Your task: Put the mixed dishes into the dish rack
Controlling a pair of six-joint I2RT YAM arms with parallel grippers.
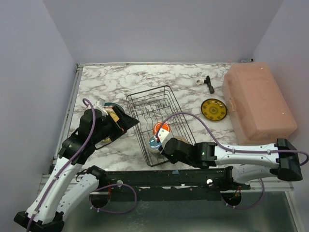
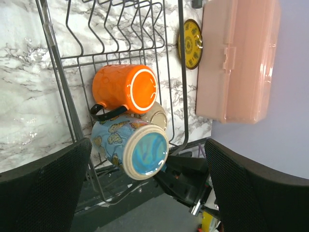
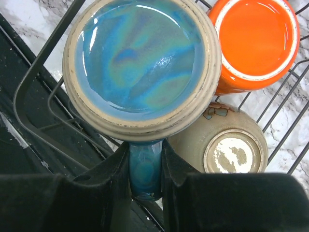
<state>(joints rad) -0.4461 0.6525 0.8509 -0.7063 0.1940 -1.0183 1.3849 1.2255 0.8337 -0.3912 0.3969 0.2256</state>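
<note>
Two grippers were logged. Right gripper [image 3: 145, 164]: jaws drawn narrow and clamped on the handle of the blue mug [image 3: 140, 63], which sat bottom-up in the near left corner of the dish rack [image 2: 183, 67]; whether the mug rested on the wires could not be told. Orange mug [image 3: 256, 38]: also bottom-up, touching the blue mug on its far side, inside the rack. Pale bowl [image 3: 234, 145]: inverted, tucked just right of the blue mug and near of the orange one. Upright tines filled the far half of the rack. Left gripper [image 1: 129, 121]: fingers spread wide, holding nothing, just beside the rack's left rim. Small yellow plate [image 1: 214, 109]: flat on the marble table [image 1: 106, 82], right of the rack and apart from it. Pink box [image 1: 258, 104]: further right, beside the plate. Black tool [image 1: 209, 84]: on the table, far of the plate.
</note>
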